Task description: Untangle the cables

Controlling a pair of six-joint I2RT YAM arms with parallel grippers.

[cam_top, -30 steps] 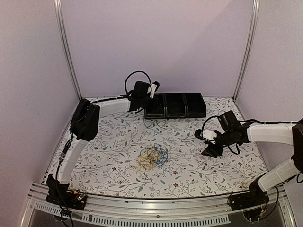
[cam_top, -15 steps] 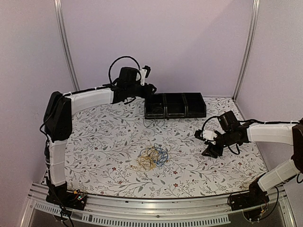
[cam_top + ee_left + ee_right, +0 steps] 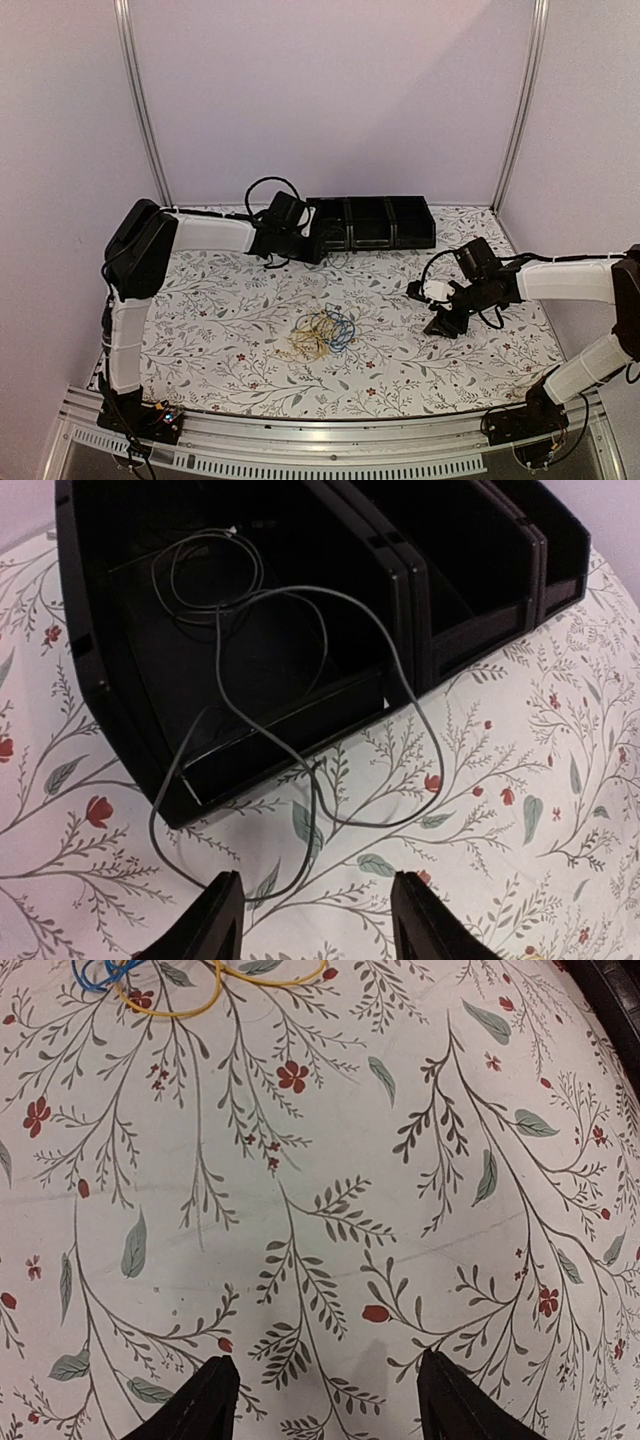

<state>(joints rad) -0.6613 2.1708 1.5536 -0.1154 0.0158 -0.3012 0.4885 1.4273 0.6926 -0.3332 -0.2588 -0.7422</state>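
Cables (image 3: pixel 322 335): yellow and blue tangle at mid-table, whole only from above.
Dark cable (image 3: pixel 318 798): clear from the left wrist; trails from the bin (image 3: pixel 110 700) onto the table (image 3: pixel 520 780).
Left tool (image 3: pixel 315 920): wide, empty.
Right tool (image 3: pixel 325 1400): wide, empty.

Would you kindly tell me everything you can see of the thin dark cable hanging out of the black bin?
The thin dark grey cable looks like a smooth, flexible cord. It is loosely looped: small coils lie inside the end compartment of the black plastic bin, strands cross its low front lip, and larger loops rest on the flowered tablecloth. Its nearest loop runs close to the open left gripper, which does not grip it.
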